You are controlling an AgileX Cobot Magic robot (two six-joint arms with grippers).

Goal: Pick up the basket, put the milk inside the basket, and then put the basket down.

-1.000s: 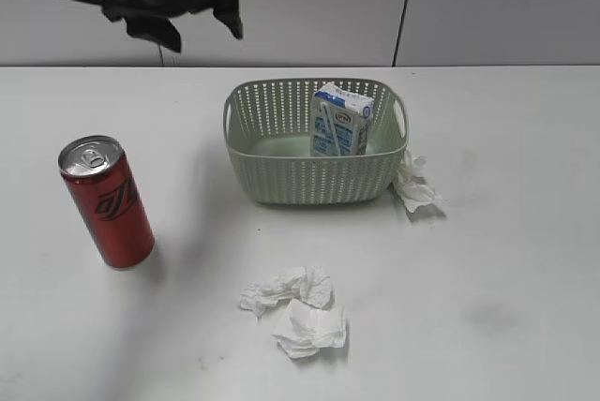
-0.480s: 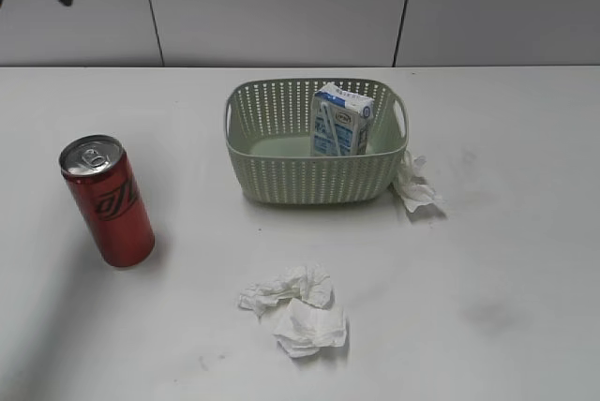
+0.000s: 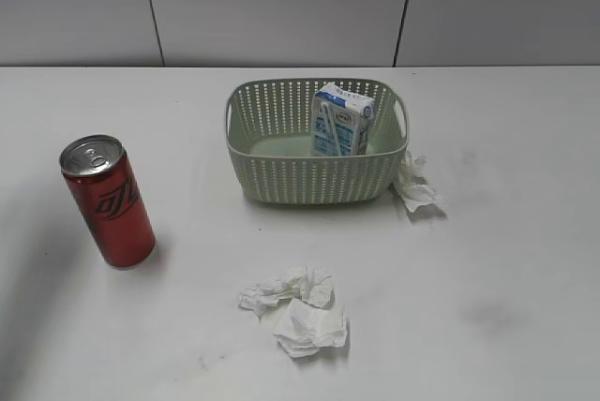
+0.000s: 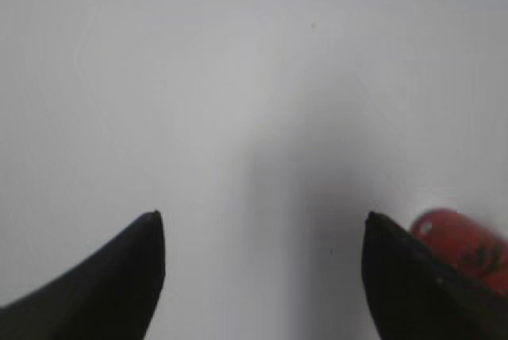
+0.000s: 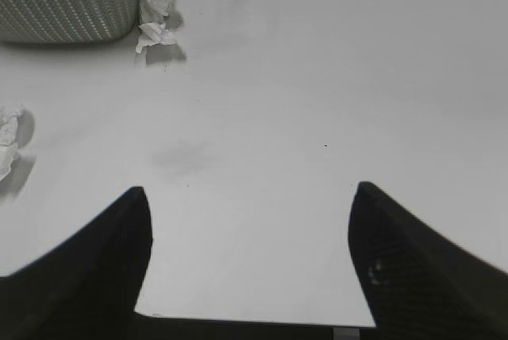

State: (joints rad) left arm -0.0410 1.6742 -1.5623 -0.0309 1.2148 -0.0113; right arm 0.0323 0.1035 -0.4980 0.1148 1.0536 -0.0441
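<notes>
The sage-green basket [image 3: 272, 181] stands on the white table at the middle back. The white and blue milk carton [image 3: 341, 121] stands upright inside it, toward its right side. The basket's corner also shows in the right wrist view [image 5: 71, 6] at the top left. Neither arm shows in the exterior view. My left gripper [image 4: 262, 225] is open and empty above bare table. My right gripper [image 5: 248, 197] is open and empty near the table's front edge, far from the basket.
A red soda can [image 3: 107, 201] stands at the left; its lower part shows by the left gripper's right finger [image 4: 468, 249]. Crumpled tissues lie in front of the basket [image 3: 295, 312] and by its right corner [image 3: 412, 185], the latter also in the right wrist view [image 5: 155, 14].
The left arm has withdrawn from above the table's back left, moving up and left out of the exterior view. The basket, milk and can have not moved.
</notes>
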